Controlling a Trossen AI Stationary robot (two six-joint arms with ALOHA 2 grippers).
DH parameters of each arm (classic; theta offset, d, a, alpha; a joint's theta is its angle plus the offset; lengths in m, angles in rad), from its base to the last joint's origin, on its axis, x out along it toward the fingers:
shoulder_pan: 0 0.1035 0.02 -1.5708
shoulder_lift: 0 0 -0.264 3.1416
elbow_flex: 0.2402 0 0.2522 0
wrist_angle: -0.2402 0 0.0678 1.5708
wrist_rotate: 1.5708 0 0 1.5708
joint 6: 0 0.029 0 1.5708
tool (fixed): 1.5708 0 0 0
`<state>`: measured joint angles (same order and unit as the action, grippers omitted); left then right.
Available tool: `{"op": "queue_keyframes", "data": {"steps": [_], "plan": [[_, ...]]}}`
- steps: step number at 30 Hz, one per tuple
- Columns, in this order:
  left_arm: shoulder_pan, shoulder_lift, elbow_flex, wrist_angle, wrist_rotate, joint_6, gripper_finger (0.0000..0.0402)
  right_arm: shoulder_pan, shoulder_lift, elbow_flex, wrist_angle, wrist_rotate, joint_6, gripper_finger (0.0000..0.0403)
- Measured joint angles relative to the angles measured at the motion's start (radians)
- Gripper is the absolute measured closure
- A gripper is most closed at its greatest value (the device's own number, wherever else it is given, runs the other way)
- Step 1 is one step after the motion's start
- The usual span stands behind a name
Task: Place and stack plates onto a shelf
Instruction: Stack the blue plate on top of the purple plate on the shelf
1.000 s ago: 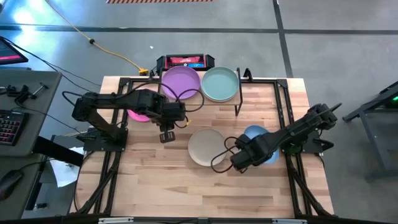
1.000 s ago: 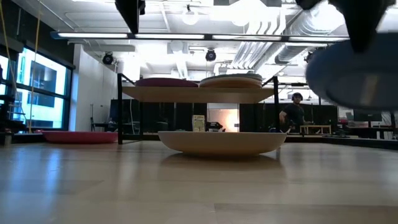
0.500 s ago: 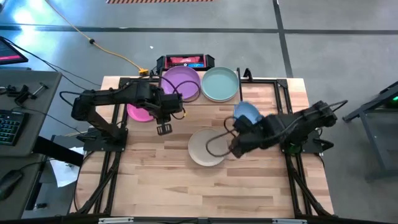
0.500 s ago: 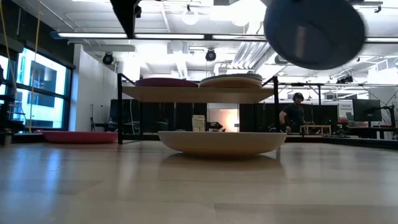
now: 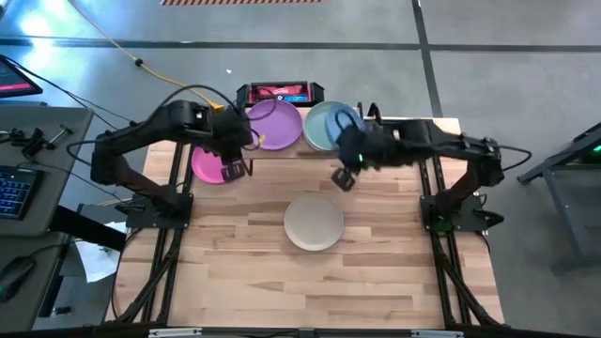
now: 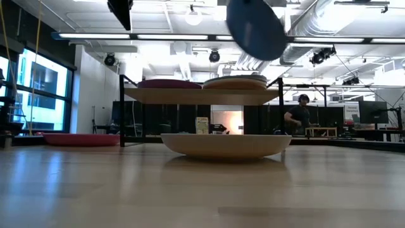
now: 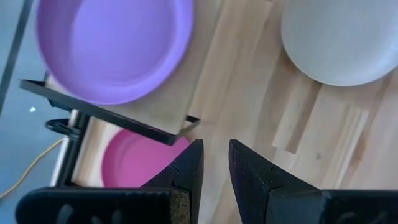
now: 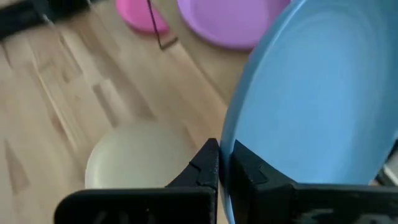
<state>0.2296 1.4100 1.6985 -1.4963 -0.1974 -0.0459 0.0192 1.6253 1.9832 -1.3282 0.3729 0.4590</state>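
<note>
**Blue plate carried over the shelf, ready to be stacked**

The wooden surface (image 5: 376, 282) carries the whole scene, with the shelf (image 5: 291, 153) standing at its far edge on thin black legs. Two plates show on the shelf board: a purple plate (image 5: 274, 126) on one half and a teal plate (image 5: 319, 131) on the other, the latter partly hidden from above by the arm and its load. A pink plate (image 5: 208, 167) lies on the surface beside and partly under the shelf, and a beige plate (image 5: 314, 222) lies alone in the middle of the surface, well apart from both arms.

The step in hand appears to be the placing of a blue plate (image 8: 317, 106). The right gripper (image 8: 225, 163) pinches its rim between pressed-together fingers and holds it tilted in the air above the teal plate (the low view shows it well clear of the shelf top).

The left gripper (image 7: 214, 163) hangs empty near the shelf's end over the pink plate, its fingers slightly parted around nothing.

The next move likely calls for levelling the blue plate, lowering it squarely onto the teal one, then releasing the rim without dragging the stack.
</note>
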Motion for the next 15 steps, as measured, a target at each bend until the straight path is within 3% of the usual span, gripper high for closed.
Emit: {"op": "queue_keyframes", "data": {"steps": [15], "plan": [[0.214, -0.022, 0.0, 0.002, 0.0, 0.155, 0.0335, -0.285, 0.043, -0.002, 0.441, -0.221, -0.554, 0.0403]]}}
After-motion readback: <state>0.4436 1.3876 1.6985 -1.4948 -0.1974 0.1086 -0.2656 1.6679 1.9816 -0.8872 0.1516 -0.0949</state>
